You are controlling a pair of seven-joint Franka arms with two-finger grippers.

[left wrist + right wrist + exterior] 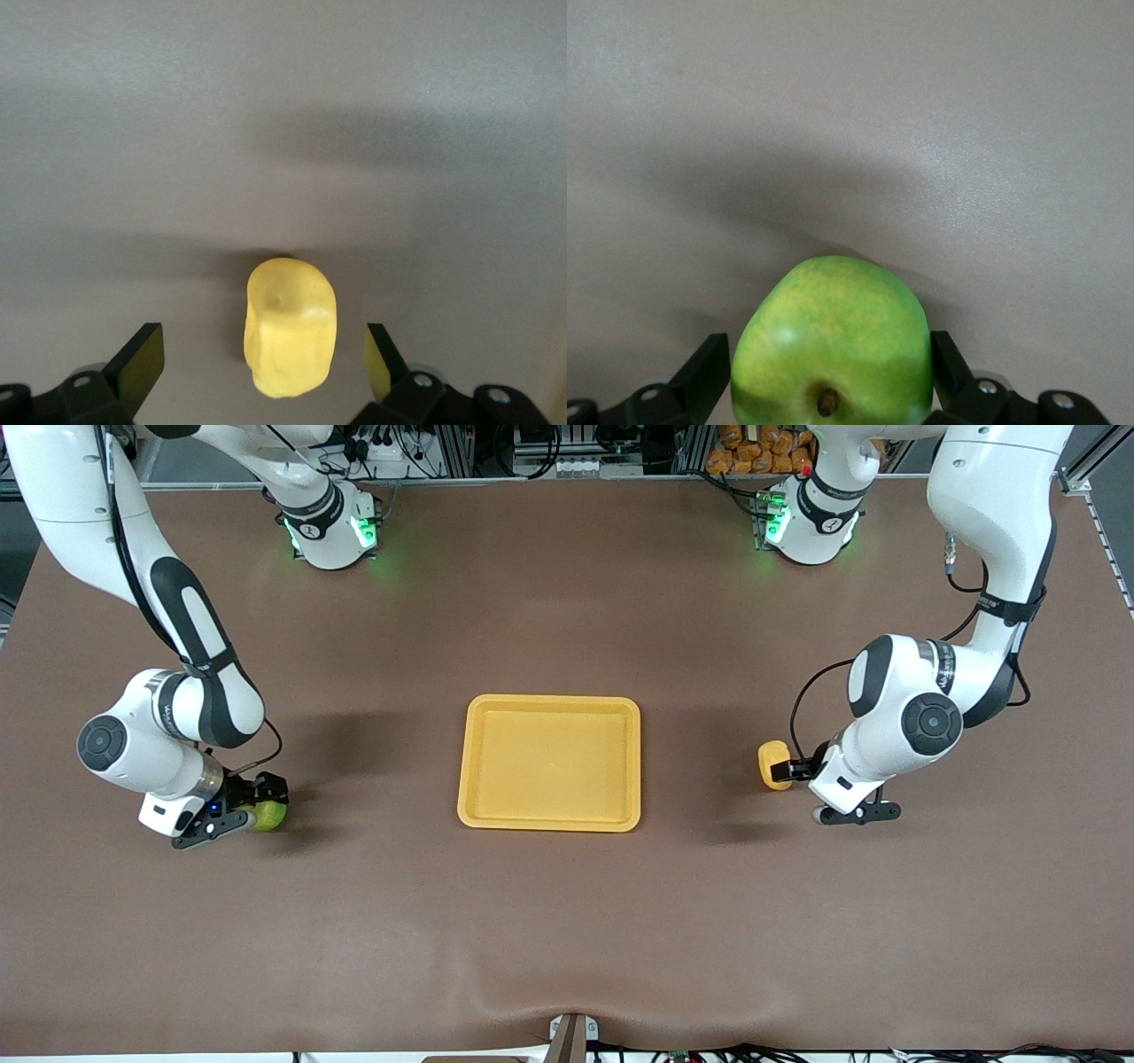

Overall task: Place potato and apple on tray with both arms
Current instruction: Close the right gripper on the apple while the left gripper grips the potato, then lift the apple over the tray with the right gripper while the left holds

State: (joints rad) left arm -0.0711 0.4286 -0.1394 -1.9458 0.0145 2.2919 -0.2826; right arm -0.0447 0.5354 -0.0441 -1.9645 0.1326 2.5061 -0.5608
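The right gripper (252, 815) is open around the apple (269, 816) near the right arm's table edge. The left gripper (819, 788) gapes above the potato (774, 764), untouched, beside the empty tray (550, 763).

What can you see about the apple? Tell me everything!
The apple is small, round and smooth, yellow-green with faint darker streaks, and has a brown stem in a little dimple. It lies on the brown table toward the right arm's end, tipped so the stem points sideways at the wrist camera. It sits between the fingers of the right gripper, which stand open on both sides; one seems to touch it. It is not on the tray yet.
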